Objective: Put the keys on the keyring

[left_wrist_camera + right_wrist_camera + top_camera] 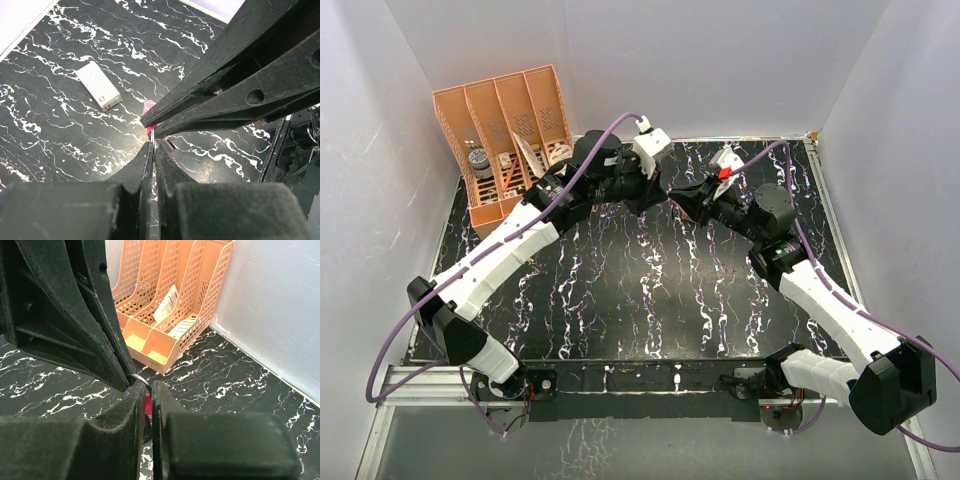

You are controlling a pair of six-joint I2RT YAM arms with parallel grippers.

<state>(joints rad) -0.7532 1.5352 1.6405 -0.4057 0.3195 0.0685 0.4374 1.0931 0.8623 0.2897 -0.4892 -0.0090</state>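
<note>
Both grippers meet tip to tip above the rear middle of the black marbled table. My right gripper [683, 201] [149, 386] is shut on the keyring. Its magenta-pink strap [148, 403] shows between the fingers, and its small round ring [140, 377] sticks out at the tips. My left gripper [662, 190] [153, 145] is shut, with a thin silvery key piece [166, 143] at its tips, pressed against the ring. In the left wrist view a bit of the pink strap [149, 107] shows behind the right gripper's fingers [210, 95]. Most of the key is hidden.
A small white rectangular box [728, 158] [98, 86] lies flat on the table behind the grippers. An orange slotted file organizer [505, 140] [170, 305] with papers and small items stands at the back left corner. White walls close in the table.
</note>
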